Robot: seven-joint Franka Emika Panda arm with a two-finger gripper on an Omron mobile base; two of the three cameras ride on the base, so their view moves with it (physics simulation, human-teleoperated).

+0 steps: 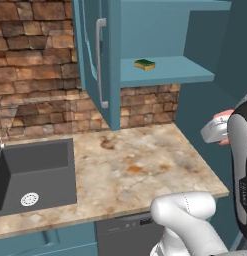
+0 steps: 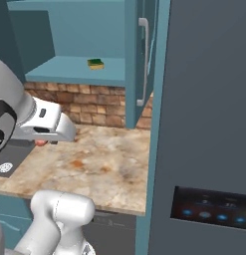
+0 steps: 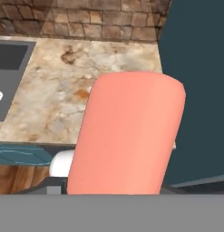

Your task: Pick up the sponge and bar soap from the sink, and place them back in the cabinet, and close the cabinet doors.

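The yellow and green sponge [image 1: 144,64] [image 2: 96,63] lies on the inner shelf of the open teal cabinet [image 1: 170,75] [image 2: 69,69]. Both cabinet doors [image 1: 95,55] [image 2: 142,60] stand swung out. My gripper [image 1: 224,128] [image 2: 42,139] hovers over the right end of the counter, well below the shelf, and is shut on the salmon-pink bar soap [image 3: 131,136] [image 1: 225,114] [image 2: 41,143]. In the hand view the soap hides the fingertips. The dark sink [image 1: 40,170] [image 3: 9,68] with its white drain [image 1: 29,199] lies to the left.
A marbled stone counter [image 1: 140,165] [image 2: 104,164] runs from the sink to a tall dark fridge [image 2: 209,124]. Behind it is a brick wall [image 1: 35,75]. A dishwasher front [image 1: 127,235] sits under the counter edge. My own arm [image 1: 190,220] rises in front.
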